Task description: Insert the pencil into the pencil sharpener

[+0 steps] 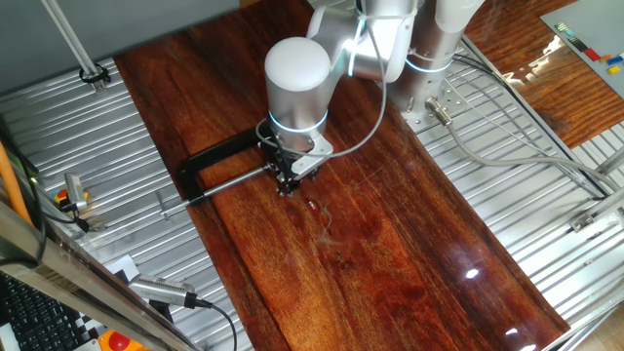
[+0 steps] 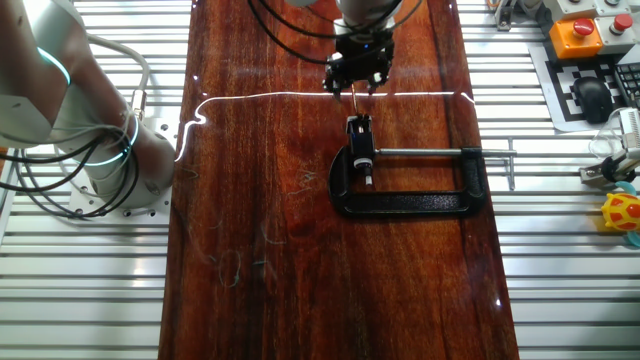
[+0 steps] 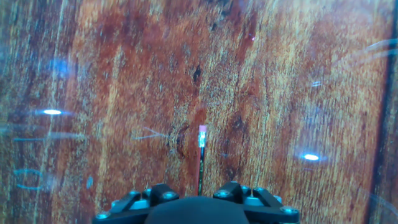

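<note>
Above the wood, the fingers point straight down, partly open around the pencil.

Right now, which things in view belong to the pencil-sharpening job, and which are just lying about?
Belongs to the job:
pencil, in the sharpener
pencil sharpener
black clamp, set around the sharpener

Just lying about, off the wooden board:
orange button box
yellow toy
keyboard
</note>
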